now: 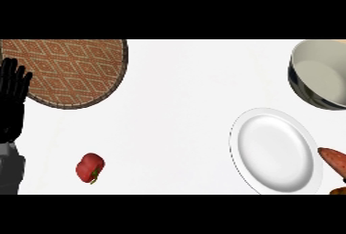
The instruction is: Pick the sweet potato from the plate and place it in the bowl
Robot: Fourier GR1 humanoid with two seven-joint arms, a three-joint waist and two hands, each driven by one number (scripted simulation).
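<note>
At the far left the left hand (11, 98) rests near the edge, fingers straight and up, a little apart, holding nothing. Just beside it lies a woven mat (74, 68), round and patterned, its left side running under the fingers. Below, well apart from both, a red pepper (90, 167) sits alone on the counter (175, 114).

Toward the right stands the white plate (273, 148), and its face is bare. The sweet potato (334, 161) shows at the right edge, just past the plate's rim and partly cut off by the view; whether it touches the rim or is raised above the counter cannot be told. The right hand is not visible, so nothing can be said of its fingers. At the top right sits the bowl (319, 75), dark outside, pale inside, with nothing in it.

By my reading the step in hand is the carry: the potato is off the plate but not yet in the bowl. The next move calls for bringing it up along the right side, over the bowl's near rim, and letting go only once it hangs above the hollow
</note>
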